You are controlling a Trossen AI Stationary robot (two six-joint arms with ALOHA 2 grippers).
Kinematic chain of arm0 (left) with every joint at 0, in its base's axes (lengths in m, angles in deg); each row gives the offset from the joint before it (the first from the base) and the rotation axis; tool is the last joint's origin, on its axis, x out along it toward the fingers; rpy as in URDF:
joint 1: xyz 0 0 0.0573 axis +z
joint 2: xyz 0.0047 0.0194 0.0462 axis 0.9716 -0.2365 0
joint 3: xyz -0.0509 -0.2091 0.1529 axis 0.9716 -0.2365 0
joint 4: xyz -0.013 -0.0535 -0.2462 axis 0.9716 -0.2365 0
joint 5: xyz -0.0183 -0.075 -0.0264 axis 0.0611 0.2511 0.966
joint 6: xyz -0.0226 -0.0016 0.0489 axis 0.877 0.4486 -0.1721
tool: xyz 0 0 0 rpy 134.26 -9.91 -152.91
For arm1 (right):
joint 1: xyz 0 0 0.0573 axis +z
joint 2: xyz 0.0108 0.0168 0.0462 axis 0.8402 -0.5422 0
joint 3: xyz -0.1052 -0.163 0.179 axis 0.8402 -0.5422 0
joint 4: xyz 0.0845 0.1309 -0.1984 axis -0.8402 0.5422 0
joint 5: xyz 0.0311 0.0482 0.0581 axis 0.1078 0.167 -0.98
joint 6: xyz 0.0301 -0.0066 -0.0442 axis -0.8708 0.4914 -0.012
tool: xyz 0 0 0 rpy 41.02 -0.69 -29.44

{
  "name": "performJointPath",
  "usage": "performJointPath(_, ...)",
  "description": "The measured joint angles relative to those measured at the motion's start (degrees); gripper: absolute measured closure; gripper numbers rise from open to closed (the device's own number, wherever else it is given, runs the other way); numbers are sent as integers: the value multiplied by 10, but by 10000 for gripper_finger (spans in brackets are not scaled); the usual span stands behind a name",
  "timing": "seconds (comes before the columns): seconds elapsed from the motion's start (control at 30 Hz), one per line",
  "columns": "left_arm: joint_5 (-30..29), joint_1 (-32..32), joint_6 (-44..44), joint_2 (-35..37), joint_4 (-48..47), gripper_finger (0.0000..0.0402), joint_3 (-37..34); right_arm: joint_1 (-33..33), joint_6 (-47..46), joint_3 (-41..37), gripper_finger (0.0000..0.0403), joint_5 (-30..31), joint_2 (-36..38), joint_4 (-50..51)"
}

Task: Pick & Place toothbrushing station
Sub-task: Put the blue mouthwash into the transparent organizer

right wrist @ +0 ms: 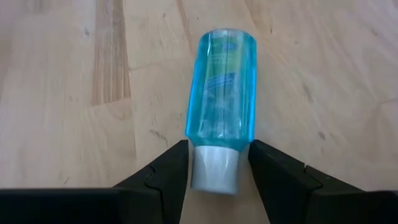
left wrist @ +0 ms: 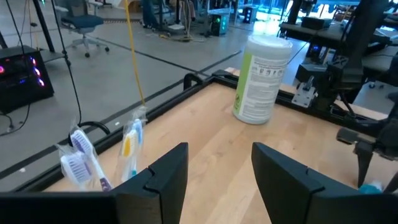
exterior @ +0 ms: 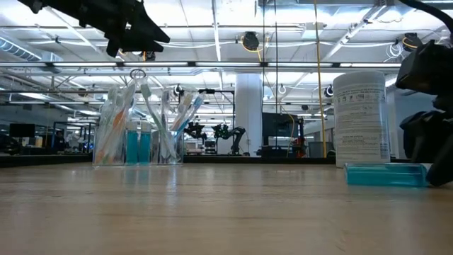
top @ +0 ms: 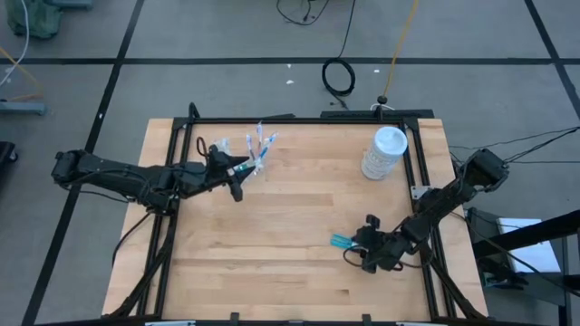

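- We find the left pincer [top: 237, 175] raised above the desk [top: 290, 244] at its left rear, just beside the clear cup [exterior: 138, 138]; its fingers [left wrist: 165, 174] stand apart and hold nothing.
- We note the cup upright on the desk, carrying the pastel toothbrushes [top: 258, 145], whose heads fan out above its rim, and two teal tubes [exterior: 139, 147] standing inside it.
- We record a white lidded container [top: 383, 151] upright at the right rear of the desk, well apart from the cup.
- We find a third teal tube [right wrist: 222, 93] lying flat on the desk at the right front, its white cap [right wrist: 214, 169] toward the right arm.
- We note the right pincer [top: 362, 246] down at desk level, its fingers [right wrist: 165, 171] either side of that cap, touching or nearly so; we cannot tell whether they press it.
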Motion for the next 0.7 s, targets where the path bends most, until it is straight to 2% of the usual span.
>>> performJointPath(0.13,0,0,1,-7,4,218,0,0,32,-13,254,2,0,-30)
performJointPath(0.33,7,0,41,-7,6,218,0,-2,59,-14,310,-6,-1,-33)
performJointPath(0.4,38,0,55,-10,18,218,0,-5,85,-13,313,-7,-1,-39)
performJointPath(0.5,114,-3,60,-31,64,218,0,-22,160,8,313,-25,-2,-32)
performJointPath(0.6,185,-14,44,-62,140,218,0,-51,277,50,303,-46,-3,-23)
performJointPath(0.7,225,-26,25,-100,202,218,1,-82,407,116,295,-75,-2,16)
